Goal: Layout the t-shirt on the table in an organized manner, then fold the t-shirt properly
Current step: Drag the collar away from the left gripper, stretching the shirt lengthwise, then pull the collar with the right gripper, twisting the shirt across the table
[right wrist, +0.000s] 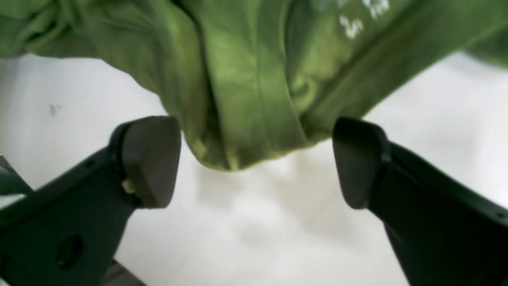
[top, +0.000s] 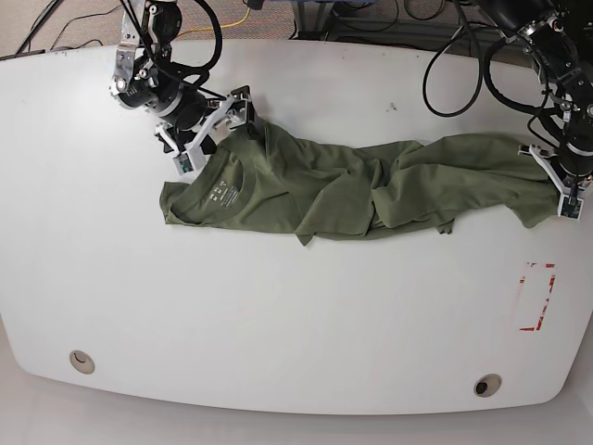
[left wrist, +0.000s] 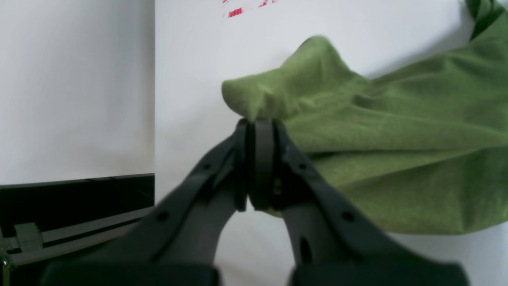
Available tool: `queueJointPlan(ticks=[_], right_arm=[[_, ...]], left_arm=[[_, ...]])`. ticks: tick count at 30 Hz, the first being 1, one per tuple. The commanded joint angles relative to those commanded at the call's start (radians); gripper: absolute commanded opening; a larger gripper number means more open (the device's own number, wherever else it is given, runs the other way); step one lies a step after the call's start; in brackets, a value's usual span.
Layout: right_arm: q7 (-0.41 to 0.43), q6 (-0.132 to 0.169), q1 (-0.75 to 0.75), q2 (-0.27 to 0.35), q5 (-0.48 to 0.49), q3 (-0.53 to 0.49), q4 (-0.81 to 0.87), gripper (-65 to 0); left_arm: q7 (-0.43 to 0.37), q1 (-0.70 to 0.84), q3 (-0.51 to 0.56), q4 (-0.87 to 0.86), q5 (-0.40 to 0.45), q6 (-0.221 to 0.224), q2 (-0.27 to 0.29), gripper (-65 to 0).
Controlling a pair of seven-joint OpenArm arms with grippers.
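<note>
White table (top: 278,315) holds your t-shirt (top: 352,190), stretched but rumpled (no fold begun); your left gripper (left wrist: 260,123) pinches its hem, your right gripper (right wrist: 256,163) gapes by the collar.

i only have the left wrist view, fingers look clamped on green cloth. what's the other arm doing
Observer: The right gripper is open, its fingers on either side of a bunched fold of the t-shirt near the collar, not closed on it.
Operator: so is the shirt flat yet
Observer: No. In the base view it lies stretched across the table in a long, rumpled band, with creases through the middle.
Operator: which end do i have
Observer: The left gripper holds the end opposite the collar, just above the red tape rectangle.
Operator: and the collar
Observer: It lies on the table with the printed label showing inside.
</note>
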Motion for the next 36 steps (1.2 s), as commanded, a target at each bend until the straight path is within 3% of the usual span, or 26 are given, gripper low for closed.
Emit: queueJointPlan(ticks=[9, 11, 13, 22, 29, 36], right_arm=[[0.071, 0.000, 0.009, 0.005, 0.000, -0.043, -0.095, -8.4], [0.081, 0.000, 0.009, 0.000, 0.000, -0.044, -0.106, -12.0], [0.086, 0.000, 0.009, -0.002, 0.000, -0.054, -0.107, -18.5], [0.086, -0.009, 0.025, -0.002, 0.008, -0.120, -0.103, -64.4], [0.069, -0.011, 0.005, -0.002, 0.009, -0.114, -0.002, -65.0], [-0.041, -0.011, -0.006, 0.006, 0.009, -0.103, 0.193, -65.0]], left_arm=[[0.000, 0.000, -0.003, 0.000, 0.000, 0.000, 0.000, -65.0], [0.000, 0.000, -0.003, 0.000, 0.000, 0.000, 0.000, -65.0], [0.000, 0.000, -0.003, 0.000, 0.000, 0.000, 0.000, -65.0], [0.000, 0.000, -0.002, 0.000, 0.000, 0.000, 0.000, -65.0], [0.000, -0.002, -0.003, 0.002, 0.000, 0.000, 0.000, -65.0], [0.000, -0.008, -0.003, 0.005, -0.002, 0.000, -0.023, -65.0]])
